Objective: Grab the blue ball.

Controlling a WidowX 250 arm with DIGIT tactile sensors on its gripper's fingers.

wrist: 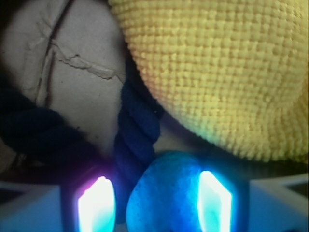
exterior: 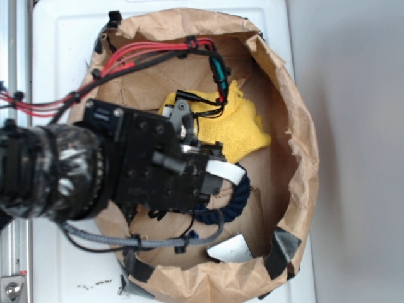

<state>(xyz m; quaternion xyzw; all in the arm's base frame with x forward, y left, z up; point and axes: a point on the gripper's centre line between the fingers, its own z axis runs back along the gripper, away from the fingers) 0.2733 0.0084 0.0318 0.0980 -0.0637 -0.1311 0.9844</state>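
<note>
Wrist view, bottom of the frame: the gripper (wrist: 154, 205) has its two glowing pads (wrist: 96, 205) spread apart, with the blue ball (wrist: 166, 193) sitting between them. The ball looks close to the right pad, but I cannot tell whether either pad touches it. Just left of the ball, a dark rope (wrist: 137, 130) runs up the middle of the frame. Beyond it, a yellow cloth (wrist: 217, 72) fills the upper right. Exterior view shows the arm (exterior: 126, 164) inside a brown paper bag (exterior: 303, 158), hiding the ball.
</note>
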